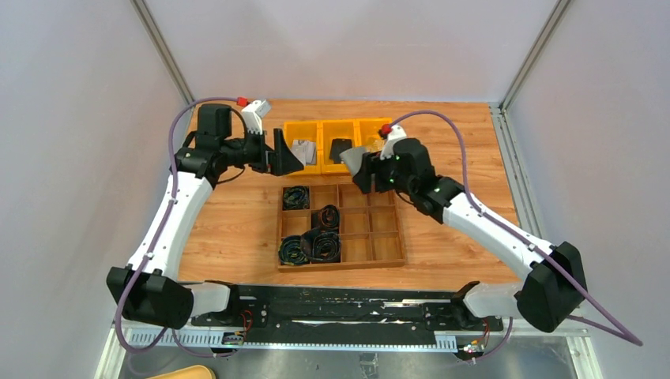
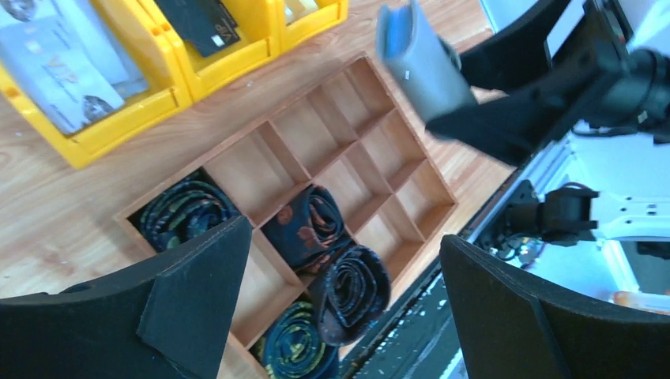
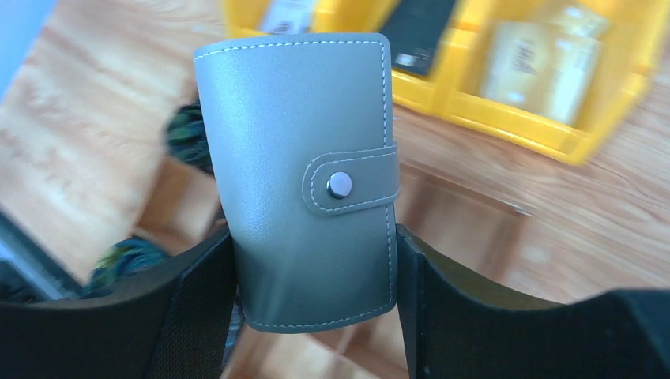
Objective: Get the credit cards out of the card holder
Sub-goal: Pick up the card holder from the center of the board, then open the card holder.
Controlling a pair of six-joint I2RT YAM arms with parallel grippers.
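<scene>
1. Found the card holder (image 3: 308, 181) pinched upright between the fingers of the right hand (image 3: 316, 276), gripped across its lower half and raised above the tabletop (image 1: 229, 221), near the yellow bins (image 1: 340, 123).
2. Noted its strap (image 3: 351, 181) snapped shut across the front, with nothing of the contents on show. Made out a blue edge (image 2: 393, 28) at one end from the left wrist view, but could not tell card from lining.
3. Saw the left hand (image 2: 344, 237) empty, fingers spread wide, near the holder without touching it, and facing it.
4. Spotted pale credit cards (image 2: 63, 71) lying in the leftmost bin, well apart from the holder, and a black card (image 2: 197, 24) in the middle bin.
5. Judged the step in hand as presenting the closed holder to the free hand. Could not judge the count of cards left inside behind the shut strap.
6. Reckoned on popping the snap next: a left fingertip worked under the strap's edge, a firm right-hand grip against the pull, then cards drawn out by their exposed ends.
7. Took in a wood-grain tabletop carrying a wooden tray (image 1: 383, 246) of square compartments, with dark patterned rolls (image 2: 348, 292) in several on its left side.
8. Noted plain pale walls (image 1: 71, 118) and metal frame posts (image 1: 162, 47) closing in the cell.
</scene>
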